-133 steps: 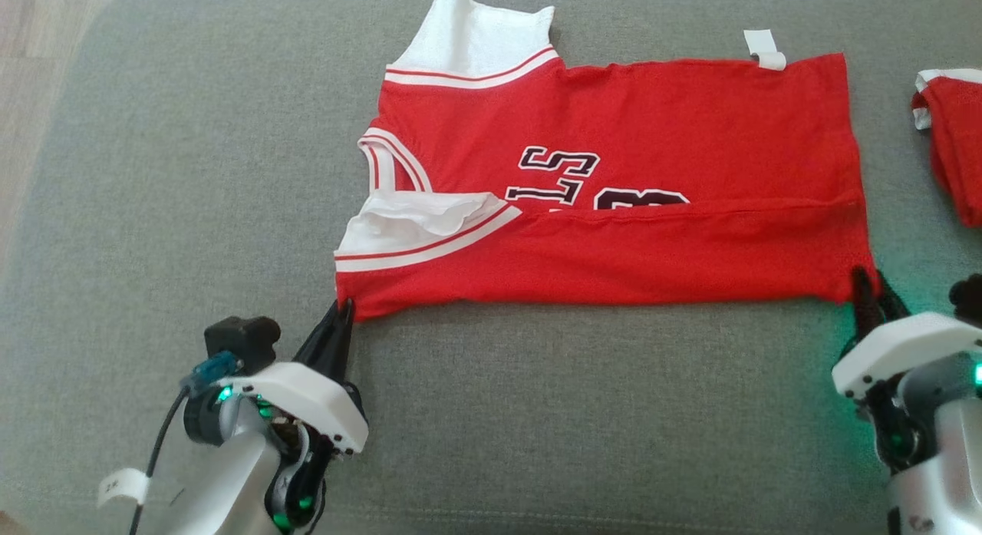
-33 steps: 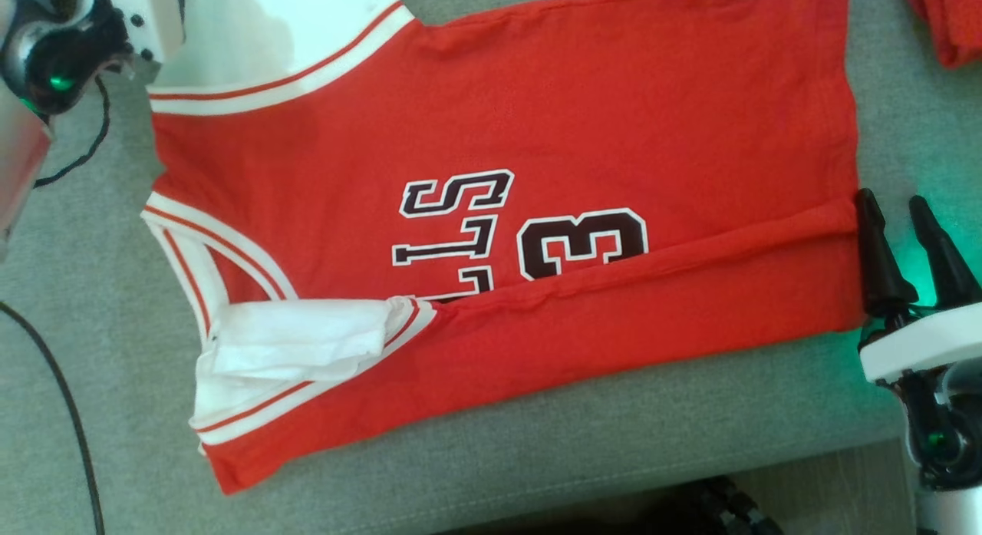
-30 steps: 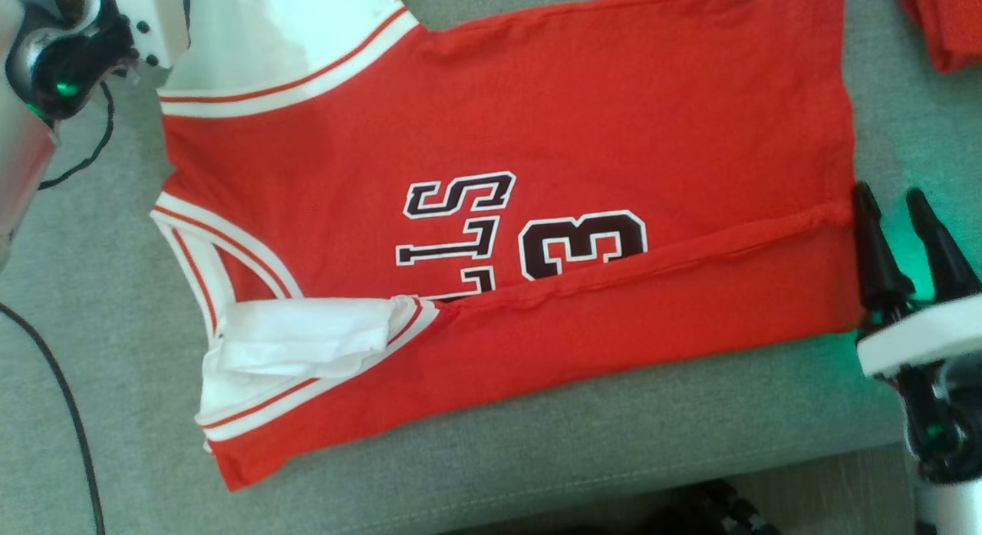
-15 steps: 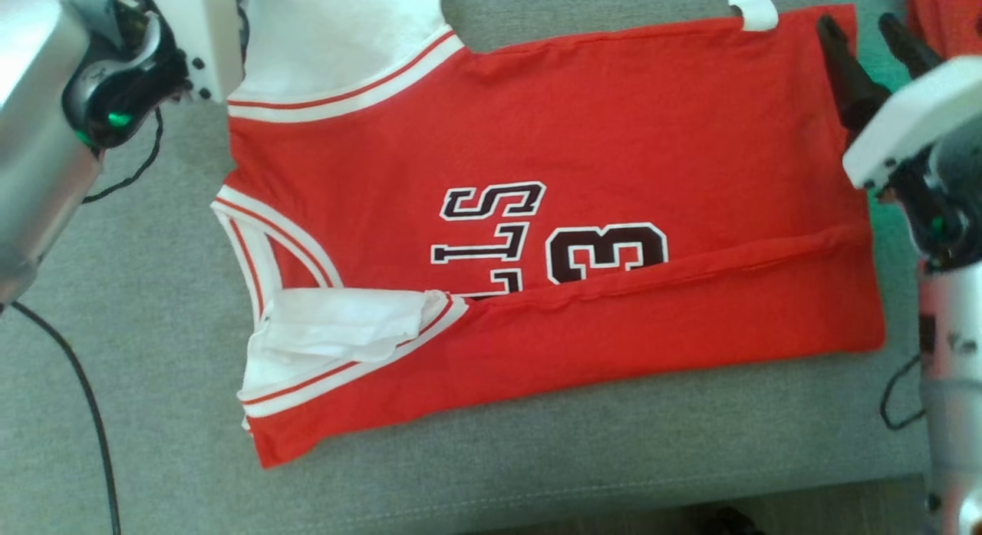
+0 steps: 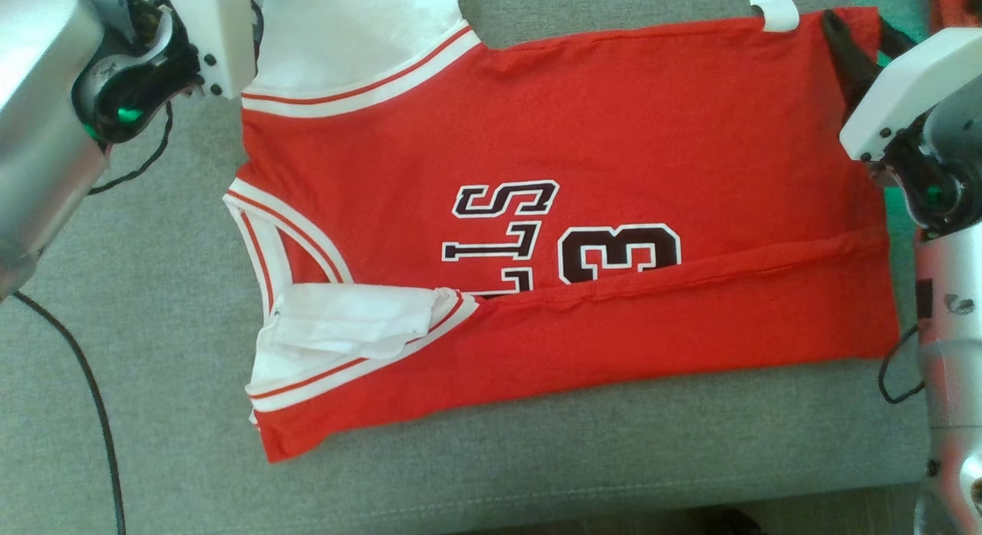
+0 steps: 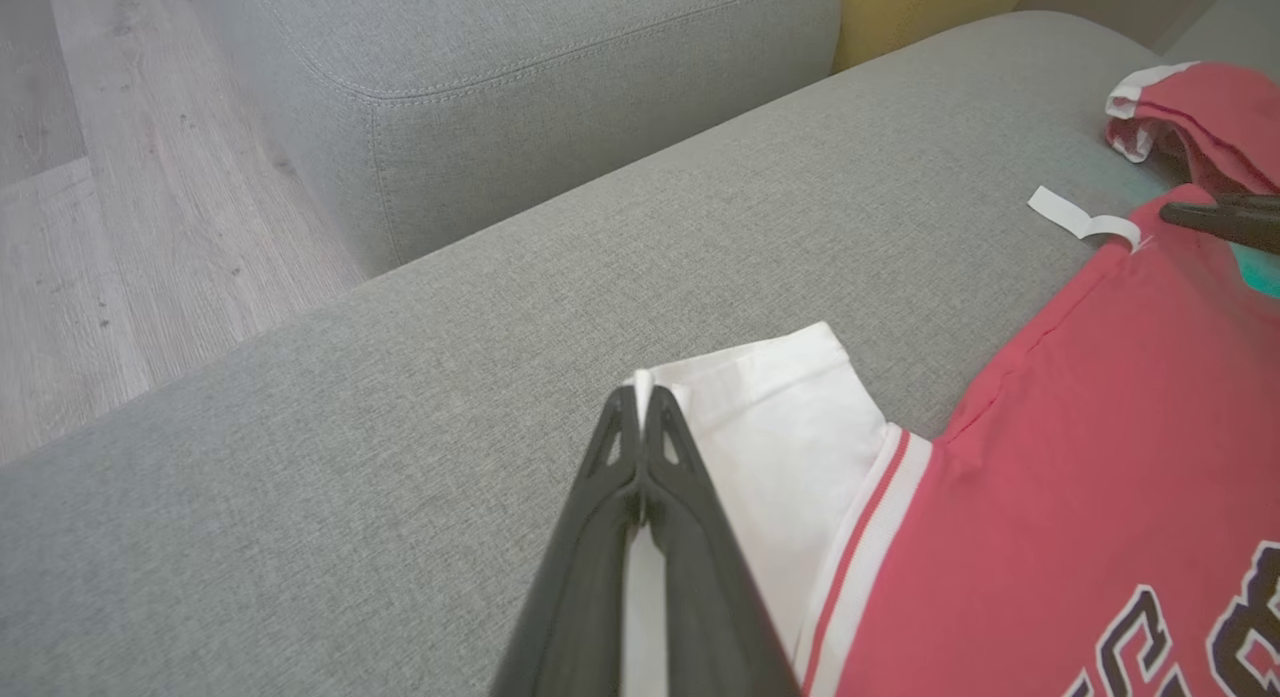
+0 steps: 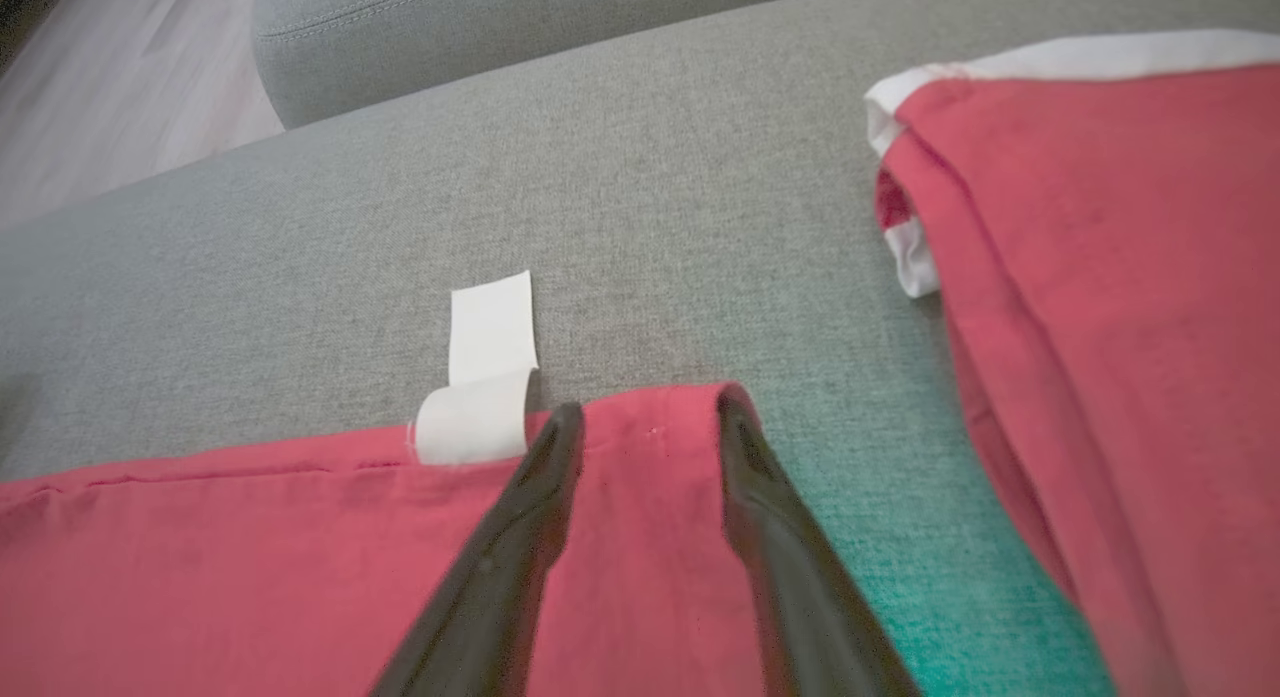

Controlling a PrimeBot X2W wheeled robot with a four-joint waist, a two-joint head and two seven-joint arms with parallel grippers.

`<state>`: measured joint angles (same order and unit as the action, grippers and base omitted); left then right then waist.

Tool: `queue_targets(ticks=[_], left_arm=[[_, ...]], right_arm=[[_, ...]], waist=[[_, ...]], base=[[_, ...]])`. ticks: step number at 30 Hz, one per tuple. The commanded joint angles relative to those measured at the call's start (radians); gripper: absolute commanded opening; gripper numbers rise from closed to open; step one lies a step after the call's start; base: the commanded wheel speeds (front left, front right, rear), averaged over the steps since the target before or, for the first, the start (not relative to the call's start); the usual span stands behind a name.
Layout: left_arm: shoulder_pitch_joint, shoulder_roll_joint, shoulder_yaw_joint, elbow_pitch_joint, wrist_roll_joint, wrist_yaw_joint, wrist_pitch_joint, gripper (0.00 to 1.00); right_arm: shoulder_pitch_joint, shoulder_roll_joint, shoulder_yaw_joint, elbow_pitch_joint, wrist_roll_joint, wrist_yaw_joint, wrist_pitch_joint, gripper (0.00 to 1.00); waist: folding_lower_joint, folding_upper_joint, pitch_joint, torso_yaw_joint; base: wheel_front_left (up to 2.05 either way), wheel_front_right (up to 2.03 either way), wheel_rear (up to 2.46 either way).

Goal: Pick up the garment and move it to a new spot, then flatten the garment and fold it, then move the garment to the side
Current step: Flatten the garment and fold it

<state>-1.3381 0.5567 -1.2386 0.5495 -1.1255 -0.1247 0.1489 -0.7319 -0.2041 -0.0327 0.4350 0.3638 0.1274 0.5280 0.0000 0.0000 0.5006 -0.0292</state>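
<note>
Broadly, the grey sofa seat [image 5: 153, 351] carries the red jersey [image 5: 614, 136], spread flat near its front edge with the near side folded over. A second red garment [image 7: 1100, 277] lies near it, towards the right edge. The left gripper [image 6: 640, 407] is clamped on the jersey's white sleeve [image 6: 780, 417]. The right gripper [image 7: 650, 417] rests, jaws apart, on the hem corner beside the white tag [image 7: 485, 377].

Red jersey [image 5: 614, 120] on sofa [image 5: 153, 328]; right gripper [image 5: 855, 22] at corner, seemingly open.
</note>
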Motion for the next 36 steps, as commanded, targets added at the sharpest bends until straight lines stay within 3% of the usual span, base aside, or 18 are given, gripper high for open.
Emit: queue_targets(ticks=[1, 2, 3, 10, 22, 36], left_arm=[[-0.064, 0.043, 0.038, -0.010, -0.006, -0.006, -0.008, 0.00], [-0.065, 0.044, 0.032, -0.008, -0.009, -0.006, -0.011, 0.00], [-0.068, 0.045, 0.027, -0.007, -0.009, -0.006, -0.018, 0.00], [-0.107, 0.049, 0.005, 0.014, 0.035, -0.006, -0.151, 0.00], [-0.096, 0.056, -0.023, 0.002, 0.003, -0.006, -0.288, 0.00], [0.127, 0.164, -0.037, -0.230, -0.009, -0.001, -0.377, 0.00]], right_arm=[[-0.028, 0.002, 0.012, -0.032, 0.009, 0.003, -0.006, 0.36], [-0.030, 0.003, 0.014, -0.031, 0.012, 0.003, -0.013, 0.07], [-0.032, 0.003, 0.014, -0.031, 0.014, 0.003, -0.022, 0.00], [-0.070, 0.000, 0.007, -0.034, 0.026, 0.003, -0.090, 0.00], [-0.056, -0.035, -0.043, -0.001, 0.080, 0.003, -0.149, 0.00], [0.159, -0.072, -0.091, -0.044, 0.179, 0.003, -0.163, 0.00]], waist=[[0.0000, 0.0000, 0.000, -0.001], [0.0000, 0.0000, 0.000, -0.001], [0.0000, 0.0000, 0.000, -0.001], [0.0000, 0.0000, -0.004, -0.003], [0.0000, 0.0000, -0.081, 0.033], [0.0000, 0.0000, -0.184, 0.107]], base=[[0.00, 0.00, 0.00], [0.00, 0.00, 0.00], [0.00, 0.00, 0.00], [0.00, 0.00, 0.00], [0.00, 0.00, 0.00], [0.00, 0.00, 0.00]])
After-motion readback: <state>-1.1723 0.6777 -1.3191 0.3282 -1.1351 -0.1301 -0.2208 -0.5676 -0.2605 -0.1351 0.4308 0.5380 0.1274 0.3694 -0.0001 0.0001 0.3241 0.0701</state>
